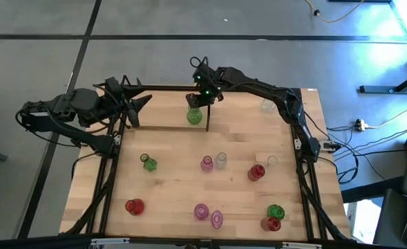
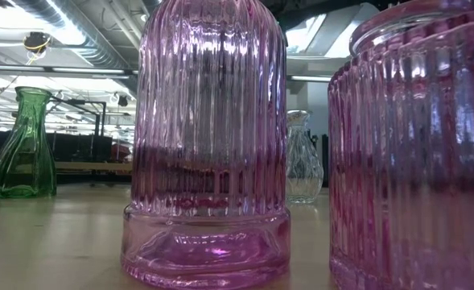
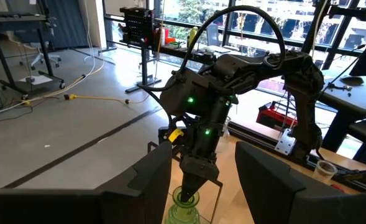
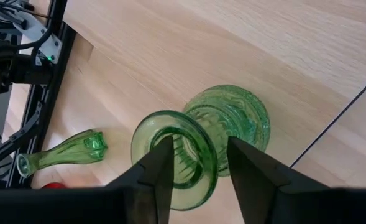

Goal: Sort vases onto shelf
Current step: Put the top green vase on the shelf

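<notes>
A green vase [image 1: 193,115] stands upright on its base on the shelf [image 1: 162,111], near the shelf's right end at the table's far side. My right gripper [image 1: 202,95] hangs over it, pointing steeply down. It is open, with one finger [image 4: 161,168] over the vase's mouth [image 4: 173,149] and the other [image 4: 245,168] outside the rim. My left gripper [image 3: 201,193] waits open and empty at the shelf's left end [image 1: 135,107], facing the right arm. My right gripper comes at the green vase's mouth rim [image 4: 201,146] from above, its fingers apart, one on each side of the rim wall. I cannot tell whether either finger touches the glass. The vase stands upright on the shelf board.
Several vases stand on the table nearer than the shelf: green [image 1: 148,163], pink [image 1: 206,164], clear [image 1: 221,160], red [image 1: 256,171], red [image 1: 134,206], pink [image 1: 201,211], green [image 1: 276,211]. A clear one [image 1: 267,105] stands at the far right. A black shelf post [image 1: 208,119] rises beside the green vase.
</notes>
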